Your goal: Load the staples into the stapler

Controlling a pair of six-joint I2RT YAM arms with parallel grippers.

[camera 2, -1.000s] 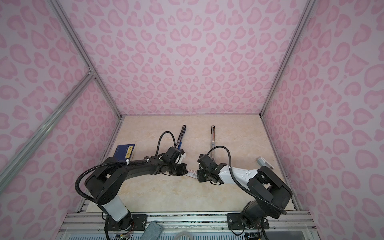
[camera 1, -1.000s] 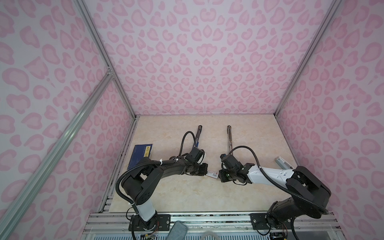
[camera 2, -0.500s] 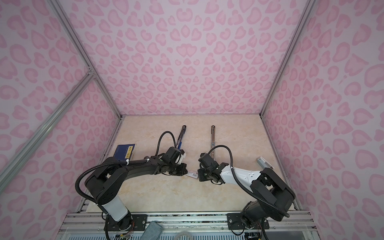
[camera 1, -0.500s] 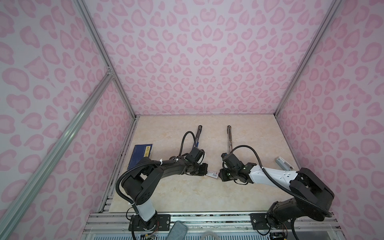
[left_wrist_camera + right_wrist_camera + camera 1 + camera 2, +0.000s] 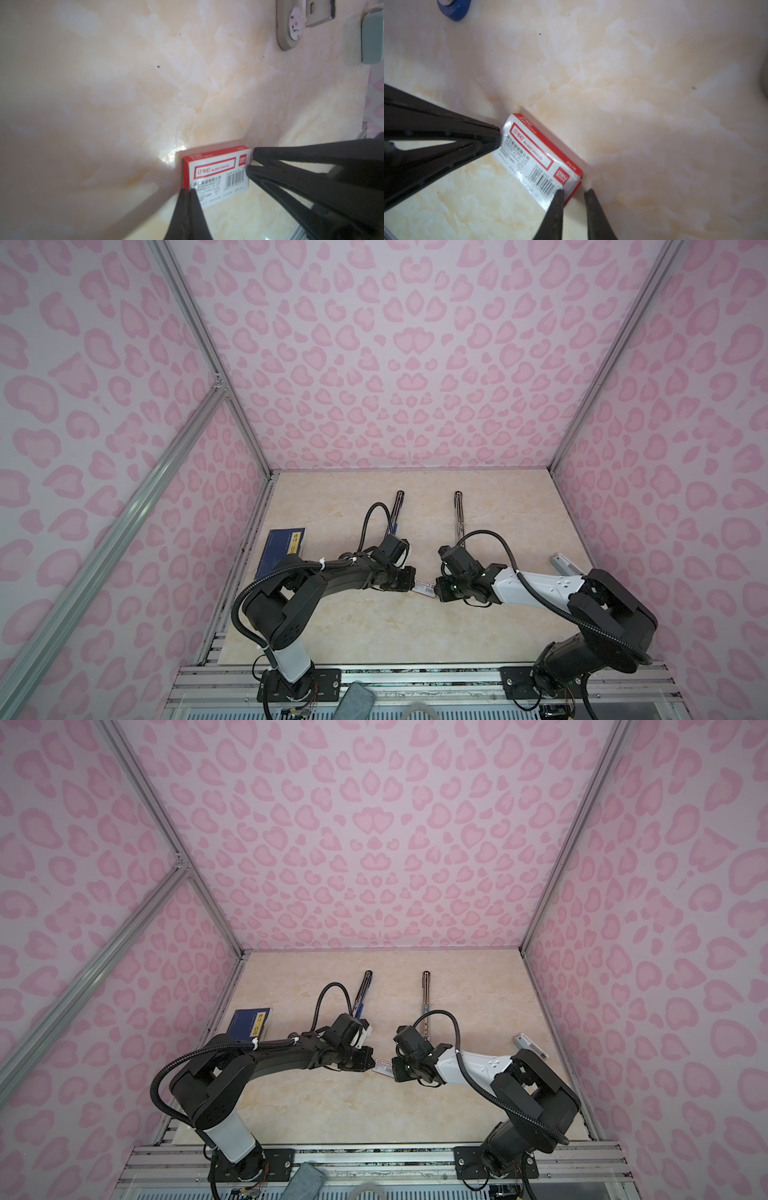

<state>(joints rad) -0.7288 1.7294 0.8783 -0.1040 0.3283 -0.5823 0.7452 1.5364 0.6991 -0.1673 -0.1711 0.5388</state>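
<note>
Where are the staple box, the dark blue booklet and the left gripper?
staple box (image 5: 218, 176): left wrist view, middle of its labelled top face.
dark blue booklet (image 5: 282, 549): in a top view, middle of its visible cover.
left gripper (image 5: 188, 192): left wrist view, between its shut fingertips.

The left arm (image 5: 328, 574) and right arm (image 5: 540, 591) stretch low and inward, tips nearly meeting. The left gripper (image 5: 188, 193) is pinched closed; the right gripper (image 5: 574, 192) stands slightly parted.

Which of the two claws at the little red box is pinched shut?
The left gripper: its tips meet at the staple box; on the right gripper they stand apart.
</note>
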